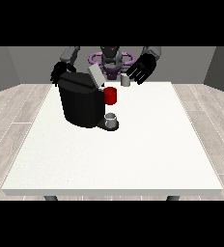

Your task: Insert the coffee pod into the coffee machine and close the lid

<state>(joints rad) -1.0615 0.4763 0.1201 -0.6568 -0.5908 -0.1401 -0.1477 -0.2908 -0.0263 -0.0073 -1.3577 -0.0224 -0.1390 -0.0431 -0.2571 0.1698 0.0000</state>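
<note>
A black coffee machine (80, 103) stands on the white table (133, 154) towards the view's left. Its grey lid (96, 76) is tilted up and open. A red part (111, 95) sticks out of the machine's front, above a small grey cup (111, 118) on the drip tray. A small grey coffee pod (125, 81) sits on the table's far edge, just left of the hand at the view's right (142, 69), which hovers with its fingers spread. The hand at the view's left (60, 71) is behind the machine's top corner.
The robot's torso (111, 60) with purple rings is behind the table's far edge. Wooden floor surrounds the table.
</note>
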